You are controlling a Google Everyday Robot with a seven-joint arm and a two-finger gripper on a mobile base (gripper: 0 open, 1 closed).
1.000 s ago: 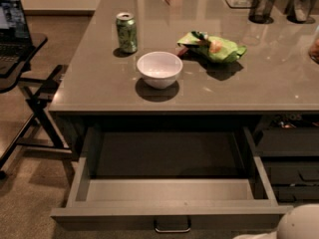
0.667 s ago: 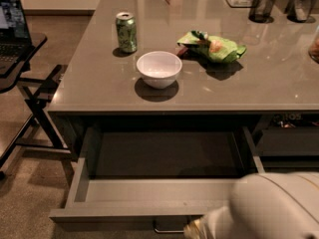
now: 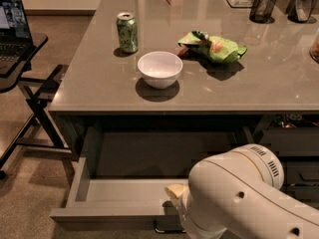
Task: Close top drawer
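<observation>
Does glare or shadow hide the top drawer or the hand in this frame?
Camera view: mild glare streaks the far countertop; the bowl and can cast short shadows; the open top drawer is deeply shaded at its rear under the countertop; the hand, at the drawer's front edge near its handle, is mostly hidden by the arm.

On the grey surface (image 3: 94,88) a green soda can (image 3: 127,32) stands upright, behind and to the left of a white bowl (image 3: 160,68). A crumpled green snack bag (image 3: 214,47) lies to the bowl's right (what it holds cannot be made out). A black mesh cup (image 3: 262,6) stands near the far edge. At left, an open laptop (image 3: 12,26) rests on a dark stand (image 3: 35,93).
</observation>
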